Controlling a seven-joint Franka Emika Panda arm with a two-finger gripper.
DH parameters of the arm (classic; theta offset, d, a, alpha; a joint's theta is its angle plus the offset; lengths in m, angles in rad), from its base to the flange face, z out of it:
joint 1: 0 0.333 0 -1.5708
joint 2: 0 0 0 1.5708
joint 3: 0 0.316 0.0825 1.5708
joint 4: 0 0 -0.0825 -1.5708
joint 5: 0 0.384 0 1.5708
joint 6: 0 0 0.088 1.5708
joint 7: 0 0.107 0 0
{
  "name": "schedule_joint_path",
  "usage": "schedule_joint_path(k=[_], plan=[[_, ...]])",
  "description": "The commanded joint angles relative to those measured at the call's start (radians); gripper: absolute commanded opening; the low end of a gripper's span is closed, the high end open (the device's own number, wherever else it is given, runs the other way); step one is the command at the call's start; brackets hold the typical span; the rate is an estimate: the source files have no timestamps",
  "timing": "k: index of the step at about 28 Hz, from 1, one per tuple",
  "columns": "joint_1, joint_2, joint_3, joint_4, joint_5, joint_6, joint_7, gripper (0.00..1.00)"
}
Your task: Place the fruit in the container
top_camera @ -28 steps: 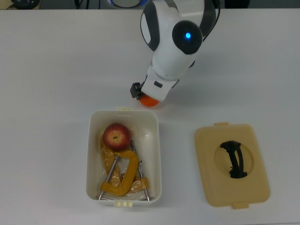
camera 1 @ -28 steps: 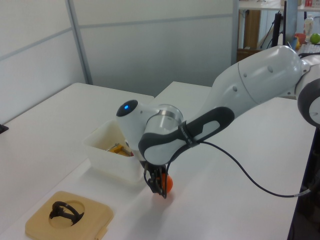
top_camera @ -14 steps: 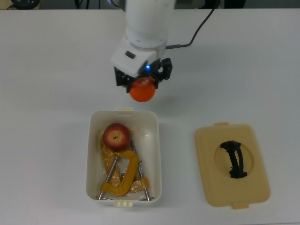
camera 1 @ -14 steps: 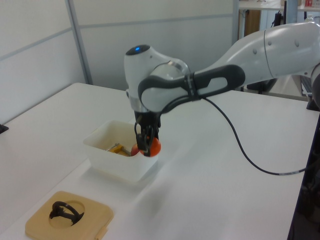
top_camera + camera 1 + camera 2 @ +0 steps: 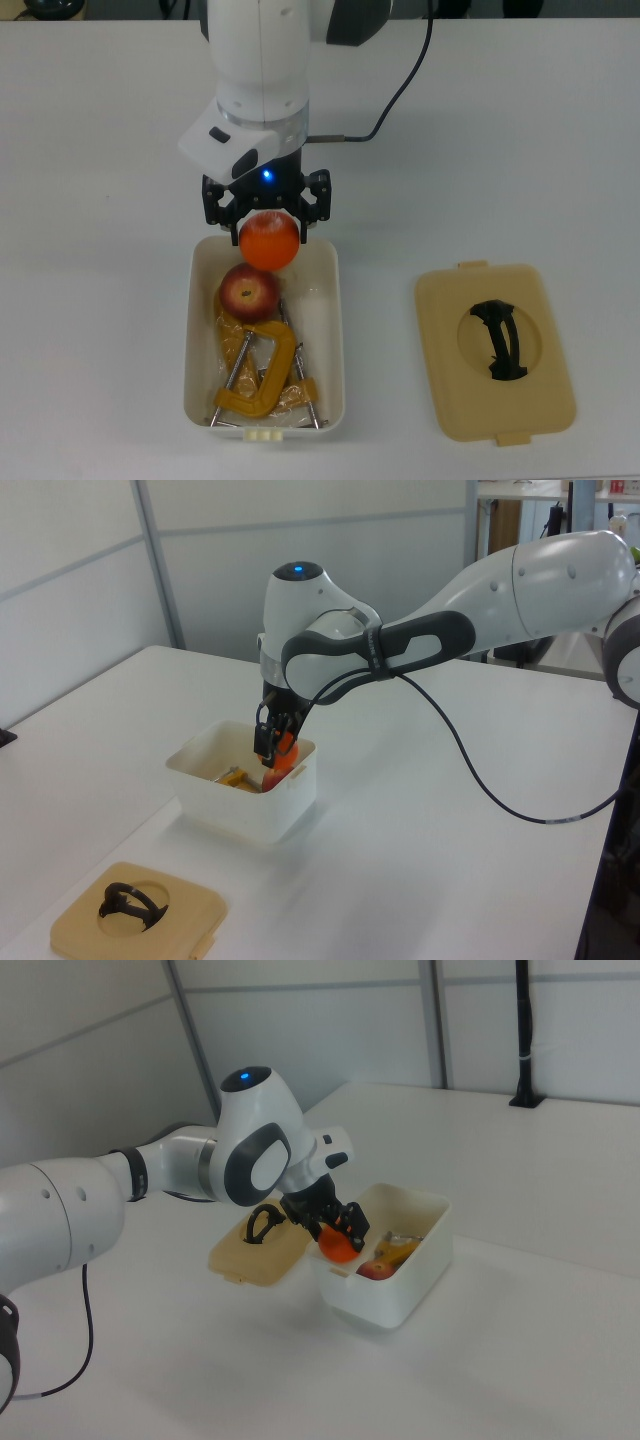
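Table came first as the largest thing, white and wide, and everything else lay on it. We saw the arm reaching down over the tub, which stood open near the middle of the top view. To the top view's right of the tub, well apart from it, lay the tan lid with its black handle.

Inside the tub the clamps filled the lower part in the top view, and the apple sat above them, so one fruit was already in place.

The gripper was opening around the orange, one finger on each side of it. The orange hung above the tub's short end, just over the rim and close to the apple.

We judged that the placing was almost done, but some risks remained. The orange was so near the rim that an early release could let it strike the edge and roll out on the table. If it dropped from this height onto the apple, it could bounce. A descent too far toward the top view's top could also push the fingers against the tub wall and shift the tub.
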Motion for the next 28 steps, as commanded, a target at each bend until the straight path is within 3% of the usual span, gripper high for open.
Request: schedule_joint_path(k=[1,13,19,28], plan=[[0.010,0.002,-0.018,0.014,-0.007,-0.001,0.013,1.00],[-0.006,-0.070,-0.076,0.023,-0.005,-0.243,-0.063,1.00],[-0.043,-0.101,-0.068,0.023,-0.005,-0.396,-0.183,1.00],[-0.054,-0.104,-0.062,0.023,-0.005,-0.402,-0.178,1.00]])
